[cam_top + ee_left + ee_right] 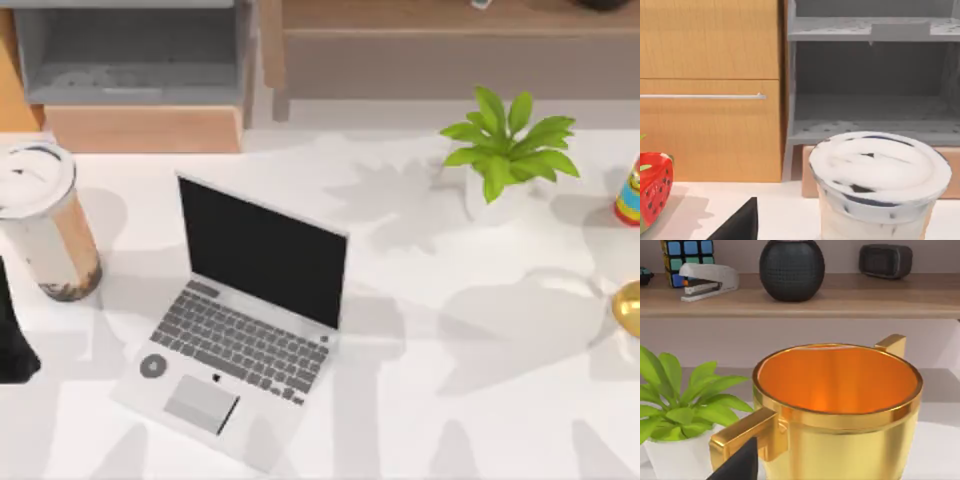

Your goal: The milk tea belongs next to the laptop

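White tabletop carried everything you needed to watch. The milk tea (45, 225) stood upright at about nine o'clock on the table (420, 380), near its left edge, with the laptop (245, 310) open just left of centre and a clear gap between the two. From the laptop the cup lay toward ten o'clock. Your left arm (12, 335) was the nearer one, showing as a dark shape at the left edge, just toward six o'clock of the cup. In the left wrist view the milk tea's white lid (880, 167) sat close ahead of the camera, so the cup lay ahead and to the right of that gripper. You could not tell whether either gripper was open or closed. The right wrist camera faced a gold cup (840, 410) and a plant (685, 400).
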Controlling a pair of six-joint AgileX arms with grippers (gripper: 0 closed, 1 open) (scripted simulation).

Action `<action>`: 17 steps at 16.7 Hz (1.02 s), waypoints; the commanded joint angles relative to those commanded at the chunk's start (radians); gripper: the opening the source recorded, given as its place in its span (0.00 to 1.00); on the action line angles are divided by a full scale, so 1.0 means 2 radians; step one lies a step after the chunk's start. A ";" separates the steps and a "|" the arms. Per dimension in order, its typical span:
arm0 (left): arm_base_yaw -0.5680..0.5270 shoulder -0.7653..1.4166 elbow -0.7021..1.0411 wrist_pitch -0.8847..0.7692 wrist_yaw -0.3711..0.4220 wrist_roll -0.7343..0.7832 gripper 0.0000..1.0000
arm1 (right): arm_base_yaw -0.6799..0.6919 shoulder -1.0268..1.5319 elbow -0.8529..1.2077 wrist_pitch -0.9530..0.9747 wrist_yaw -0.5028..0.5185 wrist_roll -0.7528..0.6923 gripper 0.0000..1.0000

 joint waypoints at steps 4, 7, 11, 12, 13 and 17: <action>-0.002 0.018 0.001 0.016 -0.001 -0.002 1.00 | 0.000 0.000 0.000 0.000 0.000 0.000 1.00; -0.008 0.084 0.003 0.066 -0.004 -0.006 1.00 | 0.000 0.000 0.000 0.000 0.000 0.000 1.00; -0.020 0.233 0.009 0.163 -0.010 -0.009 1.00 | 0.000 0.000 0.000 0.000 0.000 0.000 1.00; -0.023 0.274 0.011 0.189 -0.011 -0.009 1.00 | 0.000 0.000 0.000 0.000 0.000 0.000 1.00; -0.026 0.315 0.013 0.214 -0.013 -0.009 1.00 | 0.000 0.000 0.000 0.000 0.000 0.000 1.00; -0.035 0.449 0.020 0.299 -0.019 -0.008 1.00 | 0.000 0.000 0.000 0.000 0.000 0.000 1.00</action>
